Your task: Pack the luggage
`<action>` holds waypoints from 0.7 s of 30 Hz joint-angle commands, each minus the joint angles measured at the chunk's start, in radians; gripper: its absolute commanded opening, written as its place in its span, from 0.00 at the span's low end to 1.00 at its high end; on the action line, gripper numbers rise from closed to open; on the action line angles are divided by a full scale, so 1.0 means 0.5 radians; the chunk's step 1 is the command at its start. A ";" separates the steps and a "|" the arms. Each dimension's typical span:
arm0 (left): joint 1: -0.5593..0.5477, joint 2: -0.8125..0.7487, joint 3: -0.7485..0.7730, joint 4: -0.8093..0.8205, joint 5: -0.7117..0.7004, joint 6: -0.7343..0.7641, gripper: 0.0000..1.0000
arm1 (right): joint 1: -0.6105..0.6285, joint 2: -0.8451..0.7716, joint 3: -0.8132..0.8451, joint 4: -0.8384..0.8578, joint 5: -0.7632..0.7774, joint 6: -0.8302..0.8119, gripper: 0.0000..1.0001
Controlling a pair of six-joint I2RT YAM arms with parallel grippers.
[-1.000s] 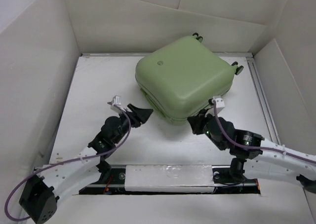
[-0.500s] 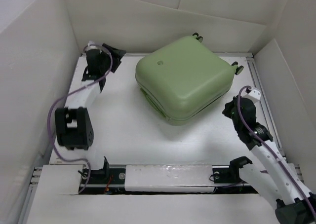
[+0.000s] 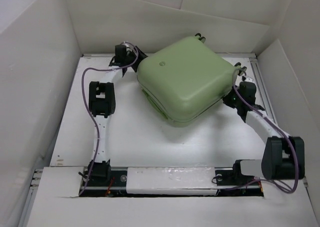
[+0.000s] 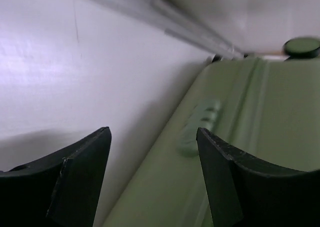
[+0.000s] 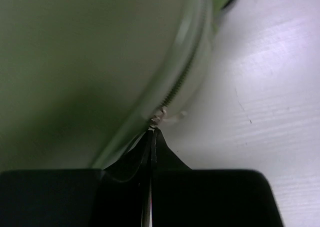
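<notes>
One luggage [image 3: 187, 82]; left hand [image 4: 152, 134] parted; right hand [image 5: 151, 137] pinched.

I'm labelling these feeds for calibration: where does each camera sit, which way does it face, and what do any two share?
Top external: above and behind the bases, looking down on the table and luggage; both arms show.
Left wrist: on the left arm, facing along the luggage's far-left side; the open left pincer shows.
Right wrist: low at the luggage's right side, facing its zipper; the shut right pincer shows.
All three share the green shell.
</notes>
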 commanded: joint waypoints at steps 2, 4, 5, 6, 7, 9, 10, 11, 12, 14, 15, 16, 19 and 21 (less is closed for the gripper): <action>-0.108 -0.286 -0.401 0.630 0.371 -0.123 0.62 | 0.246 0.262 0.307 0.350 -0.438 -0.255 0.00; -0.130 -0.607 -1.009 0.972 0.372 -0.331 0.61 | 0.348 0.428 0.466 0.350 -0.514 -0.301 0.00; -0.148 -0.715 -1.184 1.110 0.344 -0.375 0.61 | 0.388 0.477 0.515 0.350 -0.539 -0.323 0.00; -0.148 -0.814 -1.325 1.224 0.326 -0.376 0.61 | 0.455 0.526 0.616 0.350 -0.597 -0.323 0.00; -0.148 -0.921 -1.621 1.286 0.301 -0.394 0.59 | 0.483 0.633 0.669 0.350 -0.652 -0.323 0.00; -0.148 -1.271 -1.911 1.461 0.227 -0.419 0.59 | 0.553 0.741 0.782 0.350 -0.787 -0.341 0.00; -0.166 -1.381 -2.189 1.522 0.188 -0.437 0.59 | 0.584 0.793 0.904 0.328 -0.851 -0.341 0.00; -0.166 -1.595 -2.319 1.562 0.157 -0.437 0.59 | 0.612 0.879 0.966 0.249 -0.852 -0.341 0.00; -0.166 -1.691 -2.430 1.590 0.108 -0.437 0.59 | 0.640 0.910 1.024 0.206 -0.834 -0.360 0.00; -0.166 -1.842 -2.672 1.609 0.068 -0.455 0.59 | 0.729 0.929 1.129 0.153 -0.788 -0.360 0.00; -0.166 -1.952 -2.719 1.572 0.044 -0.437 0.59 | 0.756 0.929 1.151 0.153 -0.788 -0.339 0.00; -0.166 -1.995 -2.753 1.514 0.043 -0.437 0.60 | 0.799 0.929 1.151 0.153 -0.757 -0.338 0.00; -0.099 -2.106 -2.793 1.407 0.043 -0.391 0.61 | 0.827 0.910 1.246 0.089 -0.714 -0.320 0.00; -0.032 -2.198 -2.793 1.275 0.043 -0.373 0.64 | 0.809 0.843 1.289 0.003 -0.668 -0.320 0.05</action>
